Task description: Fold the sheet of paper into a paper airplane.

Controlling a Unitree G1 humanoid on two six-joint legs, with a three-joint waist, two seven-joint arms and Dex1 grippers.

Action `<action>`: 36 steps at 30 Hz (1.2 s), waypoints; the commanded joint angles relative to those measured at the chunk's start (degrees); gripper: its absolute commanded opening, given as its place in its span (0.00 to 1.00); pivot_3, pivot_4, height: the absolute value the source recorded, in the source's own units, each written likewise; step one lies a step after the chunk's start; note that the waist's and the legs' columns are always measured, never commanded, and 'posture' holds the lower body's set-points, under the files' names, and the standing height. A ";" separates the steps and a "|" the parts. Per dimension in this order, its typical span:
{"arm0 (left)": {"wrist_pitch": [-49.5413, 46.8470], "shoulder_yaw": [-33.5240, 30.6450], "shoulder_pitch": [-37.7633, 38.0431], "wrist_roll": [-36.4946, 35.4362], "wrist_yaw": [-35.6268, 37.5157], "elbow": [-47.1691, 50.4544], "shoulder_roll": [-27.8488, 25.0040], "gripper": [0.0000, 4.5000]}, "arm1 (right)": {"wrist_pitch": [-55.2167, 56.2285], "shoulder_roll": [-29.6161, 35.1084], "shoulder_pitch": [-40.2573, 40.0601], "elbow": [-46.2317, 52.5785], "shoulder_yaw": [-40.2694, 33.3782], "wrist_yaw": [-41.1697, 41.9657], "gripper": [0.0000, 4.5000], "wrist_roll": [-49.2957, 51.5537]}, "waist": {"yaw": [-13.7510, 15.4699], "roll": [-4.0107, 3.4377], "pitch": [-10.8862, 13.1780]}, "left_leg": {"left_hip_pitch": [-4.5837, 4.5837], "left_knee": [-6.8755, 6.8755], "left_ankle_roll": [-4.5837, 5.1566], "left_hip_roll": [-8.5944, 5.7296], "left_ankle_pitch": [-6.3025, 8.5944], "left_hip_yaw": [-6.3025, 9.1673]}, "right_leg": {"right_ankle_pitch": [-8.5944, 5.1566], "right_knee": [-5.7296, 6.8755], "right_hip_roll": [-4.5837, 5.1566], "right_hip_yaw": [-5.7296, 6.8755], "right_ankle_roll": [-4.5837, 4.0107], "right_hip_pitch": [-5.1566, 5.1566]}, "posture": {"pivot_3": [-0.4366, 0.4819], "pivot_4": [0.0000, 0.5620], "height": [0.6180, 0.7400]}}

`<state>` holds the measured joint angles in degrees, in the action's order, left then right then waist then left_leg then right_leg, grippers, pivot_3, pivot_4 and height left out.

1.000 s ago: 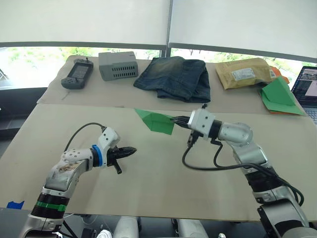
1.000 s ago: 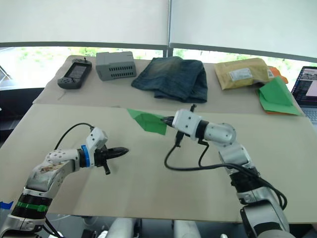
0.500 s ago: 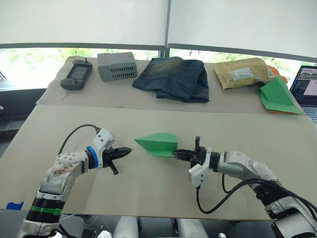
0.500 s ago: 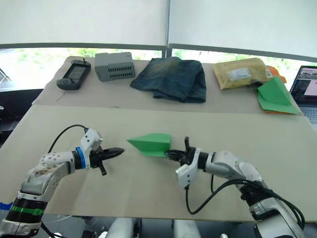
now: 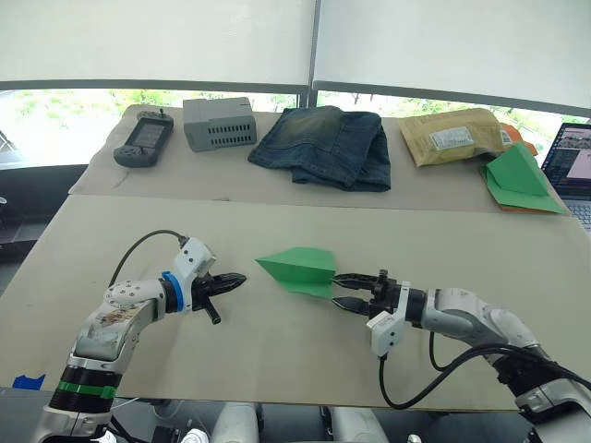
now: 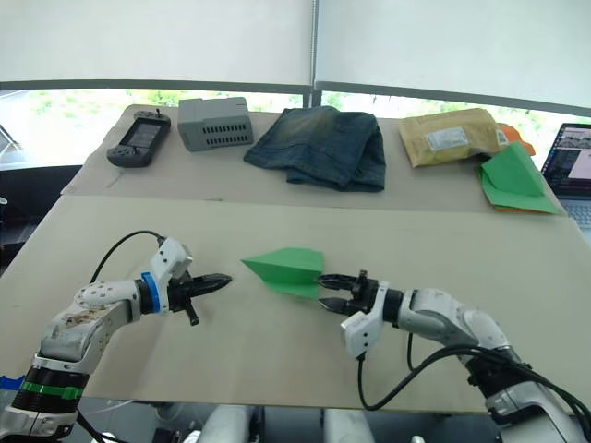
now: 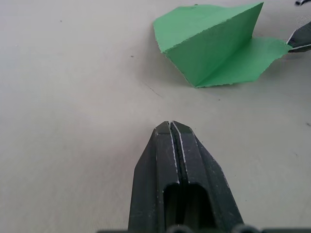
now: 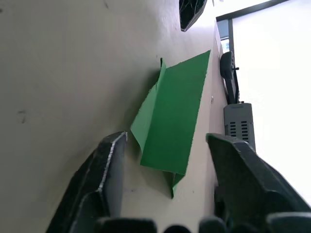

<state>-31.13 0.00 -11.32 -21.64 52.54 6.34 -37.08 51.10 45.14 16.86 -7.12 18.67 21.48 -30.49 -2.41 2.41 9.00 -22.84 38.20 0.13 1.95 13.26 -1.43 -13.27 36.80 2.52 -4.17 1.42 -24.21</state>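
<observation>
released paper airplane (image 5: 297, 269) lies beside right pincer (image 5: 343, 288).

I've brought the paper airplane (image 5: 297, 269) down from mid-air onto the desk (image 5: 277, 351), let go, jaws now apart, and backed my right gripper (image 5: 348, 289) off just beside its tail.

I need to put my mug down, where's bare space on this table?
Free: the near table in front of the paper airplane, and the strip between it and the jeans. Crowded: the far edge, from handheld device to laptop.
</observation>
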 commanded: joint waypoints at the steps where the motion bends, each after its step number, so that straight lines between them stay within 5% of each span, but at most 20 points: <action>1: 0.76 -0.35 -0.72 -0.37 0.78 0.17 -0.42 0.00 | -5.71 3.11 -0.89 7.41 -3.13 6.27 0.73 12.80 | 0.01 0.00 0.00 | 0.00 0.00 0.00 -0.01 0.00 0.00 | 0.00 0.01 0.01 -0.01 -0.01 0.00 | 0.48 0.27 0.95; 6: 0.91 -0.80 -1.08 -0.86 1.39 0.76 -0.45 0.00 | -28.05 -0.23 0.88 14.48 -5.41 14.19 0.73 33.47 | -0.21 0.03 0.02 | 0.05 0.03 0.00 0.04 0.00 -0.01 | 0.00 0.02 -0.02 -0.02 0.02 0.04 | 0.48 0.27 0.95; 8: 1.19 -1.64 -1.88 -1.32 0.84 0.72 0.19 0.00 | -43.33 -3.31 2.41 16.62 -6.24 16.47 0.54 42.86 | -0.13 0.04 0.02 | 0.04 0.03 0.00 0.10 0.00 0.02 | 0.01 0.05 -0.09 0.00 -0.01 0.02 | 0.48 0.27 0.95; 15: 0.58 -2.52 -1.97 -1.88 0.51 1.84 -0.20 0.00 | -79.79 -10.54 10.16 18.01 -5.82 15.16 0.01 52.69 | 0.46 0.04 0.03 | -0.10 0.03 0.00 0.01 0.00 0.05 | 0.03 0.01 0.00 0.04 -0.04 -0.05 | 0.48 0.27 0.95; 22: -0.16 -3.47 -0.97 -2.51 -1.47 4.00 0.17 0.00 | -95.83 -16.71 13.91 17.45 -3.25 15.85 0.01 54.35 | 0.30 0.03 0.03 | -0.23 0.03 0.00 0.03 0.00 0.13 | 0.04 0.02 -0.04 0.15 -0.05 -0.15 | 0.48 0.27 0.95; 36: -0.51 -4.46 -1.83 -3.60 -2.62 4.29 -0.22 0.00 | -99.99 -17.07 8.76 20.39 0.72 18.18 0.01 51.90 | 0.06 0.03 0.03 | -0.28 0.06 0.00 0.00 0.00 0.14 | 0.04 -0.01 -0.02 0.17 0.00 -0.17 | 0.48 0.27 0.95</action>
<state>-31.83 -3.49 -12.28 -24.73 50.01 9.40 -36.67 -48.20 27.80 25.96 11.44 19.30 39.07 21.52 -2.36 2.44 9.03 -23.12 38.27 0.13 1.95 13.26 -1.29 -13.24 36.79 2.50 -4.00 1.42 -24.37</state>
